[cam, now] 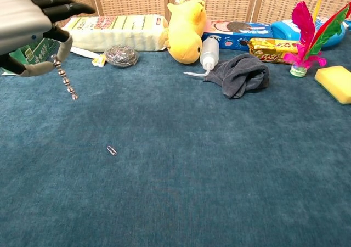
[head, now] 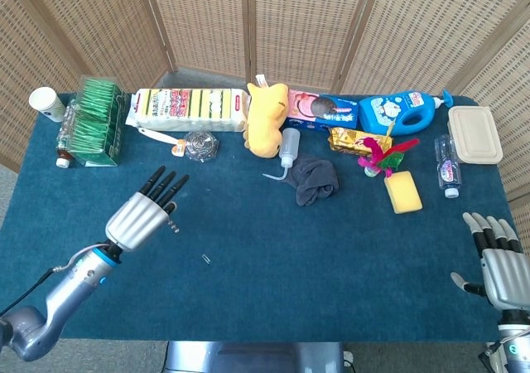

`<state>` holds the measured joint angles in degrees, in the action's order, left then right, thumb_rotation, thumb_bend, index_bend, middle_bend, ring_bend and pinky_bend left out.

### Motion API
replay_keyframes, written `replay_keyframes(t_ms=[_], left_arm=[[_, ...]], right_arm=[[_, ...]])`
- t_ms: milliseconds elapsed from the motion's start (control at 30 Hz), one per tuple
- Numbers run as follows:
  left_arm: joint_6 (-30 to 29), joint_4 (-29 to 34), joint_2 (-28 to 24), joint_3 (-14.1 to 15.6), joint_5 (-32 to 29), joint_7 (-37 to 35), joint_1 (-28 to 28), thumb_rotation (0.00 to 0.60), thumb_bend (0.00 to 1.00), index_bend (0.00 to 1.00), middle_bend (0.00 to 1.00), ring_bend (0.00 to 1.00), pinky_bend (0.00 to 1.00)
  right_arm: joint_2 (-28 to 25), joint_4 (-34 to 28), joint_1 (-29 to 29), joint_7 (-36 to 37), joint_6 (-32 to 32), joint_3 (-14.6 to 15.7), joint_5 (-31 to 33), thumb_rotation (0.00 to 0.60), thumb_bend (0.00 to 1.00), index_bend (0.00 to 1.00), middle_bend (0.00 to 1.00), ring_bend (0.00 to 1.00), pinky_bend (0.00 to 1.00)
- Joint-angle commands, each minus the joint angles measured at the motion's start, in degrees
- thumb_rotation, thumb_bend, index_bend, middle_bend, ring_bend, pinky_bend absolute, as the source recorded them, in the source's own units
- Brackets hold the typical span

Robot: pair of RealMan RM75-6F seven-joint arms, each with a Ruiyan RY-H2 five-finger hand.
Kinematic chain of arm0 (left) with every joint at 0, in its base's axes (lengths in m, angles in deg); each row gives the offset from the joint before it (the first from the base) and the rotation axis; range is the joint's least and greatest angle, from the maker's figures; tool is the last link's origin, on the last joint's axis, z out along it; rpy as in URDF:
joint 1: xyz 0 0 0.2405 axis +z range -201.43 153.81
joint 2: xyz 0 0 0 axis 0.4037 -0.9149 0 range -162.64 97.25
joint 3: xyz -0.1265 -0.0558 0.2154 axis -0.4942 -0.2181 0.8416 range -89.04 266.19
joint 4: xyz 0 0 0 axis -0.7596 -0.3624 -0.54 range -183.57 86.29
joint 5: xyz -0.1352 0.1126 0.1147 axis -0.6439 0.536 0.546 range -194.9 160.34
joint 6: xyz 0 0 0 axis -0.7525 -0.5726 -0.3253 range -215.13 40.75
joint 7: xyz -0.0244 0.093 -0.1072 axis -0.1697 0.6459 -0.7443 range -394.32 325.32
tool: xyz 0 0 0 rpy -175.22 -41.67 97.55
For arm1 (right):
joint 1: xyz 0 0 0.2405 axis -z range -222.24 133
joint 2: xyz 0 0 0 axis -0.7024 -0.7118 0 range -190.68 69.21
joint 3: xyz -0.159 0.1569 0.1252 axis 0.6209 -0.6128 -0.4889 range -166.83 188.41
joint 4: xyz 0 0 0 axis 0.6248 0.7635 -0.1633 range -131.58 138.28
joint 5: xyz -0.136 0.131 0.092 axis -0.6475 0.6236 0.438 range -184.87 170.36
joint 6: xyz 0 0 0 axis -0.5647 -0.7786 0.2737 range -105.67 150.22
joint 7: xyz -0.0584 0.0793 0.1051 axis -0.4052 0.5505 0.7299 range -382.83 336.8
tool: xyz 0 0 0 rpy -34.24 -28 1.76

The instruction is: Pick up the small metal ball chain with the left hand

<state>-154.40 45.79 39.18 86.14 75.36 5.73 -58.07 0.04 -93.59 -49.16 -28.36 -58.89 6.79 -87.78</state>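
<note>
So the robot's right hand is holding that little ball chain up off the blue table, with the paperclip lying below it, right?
Not quite: the left hand holds the ball chain, not the right. The chest view shows the chain dangling from it above the blue table, with the paperclip lying lower down on the cloth. The right hand is at the table's right edge, holding nothing.

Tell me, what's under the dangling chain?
Only bare blue table cloth lies under the chain, which hangs from the left hand. A paperclip lies nearby.

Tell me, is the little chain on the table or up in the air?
In the air. The left hand pinches the chain at its top, and it dangles free above the table.
</note>
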Motion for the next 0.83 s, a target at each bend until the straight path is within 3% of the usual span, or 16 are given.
replay_keyframes(t_ms=[33,833], left_arm=[[1.11,4.47,-1.69,-0.1,0.92,4.94,-0.69,0.6,0.71,0.5,0.01,0.0,0.0],[5.35,6.42,4.26,2.97,0.4,21.52,0.26,0.6,0.73,0.5,0.01,0.0,0.0]], right_arm=[[-0.28,-0.14,0.11,0.52,-0.25,-0.02,-0.25,0.6,0.0,0.0,0.0,0.0,0.0],[-1.9,-0.11,0.35,4.15,-0.64,0.09,-1.57,0.6,0.0,0.0,0.0,0.0,0.0]])
